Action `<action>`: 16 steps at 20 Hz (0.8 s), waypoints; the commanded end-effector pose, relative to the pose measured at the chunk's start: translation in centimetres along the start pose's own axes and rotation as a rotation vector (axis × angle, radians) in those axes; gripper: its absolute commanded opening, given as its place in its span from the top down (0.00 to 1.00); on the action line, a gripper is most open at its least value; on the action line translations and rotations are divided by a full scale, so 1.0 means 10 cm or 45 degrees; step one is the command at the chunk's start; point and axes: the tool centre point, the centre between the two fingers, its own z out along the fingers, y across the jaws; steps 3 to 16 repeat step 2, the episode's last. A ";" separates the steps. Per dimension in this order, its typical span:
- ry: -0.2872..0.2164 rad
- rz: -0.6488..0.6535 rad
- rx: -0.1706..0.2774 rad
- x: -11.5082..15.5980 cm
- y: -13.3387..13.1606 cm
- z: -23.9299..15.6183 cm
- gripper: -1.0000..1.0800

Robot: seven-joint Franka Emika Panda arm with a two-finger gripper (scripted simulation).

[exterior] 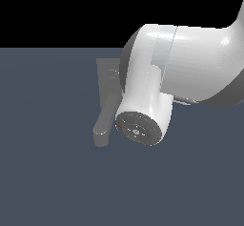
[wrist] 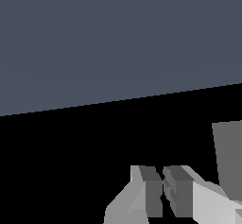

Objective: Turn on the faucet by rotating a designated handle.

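1. on the dark blue-grey floor (exterior: pixel 47 182) sits the grey faucet (exterior: pixel 106 107), a bit toward the exterior view's left of the middle.
2. its thin handle points toward the camera.
3. its flat base plate (exterior: pixel 106 67) stands behind the handle.
4. the big white robot arm (exterior: pixel 162 77) hides the rest of the faucet.
5. from the wrist view, the gripper (wrist: pixel 163 192) has its two dark fingers (wrist: pixel 151 190) pressed close together with nothing between them.
6. a grey slab (wrist: pixel 229 159) shows just beside the gripper.
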 end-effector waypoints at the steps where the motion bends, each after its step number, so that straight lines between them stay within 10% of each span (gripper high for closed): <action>1: 0.040 -0.141 -0.380 0.26 0.38 -0.02 1.00; 16: 0.040 -0.141 -0.380 0.26 0.38 -0.02 1.00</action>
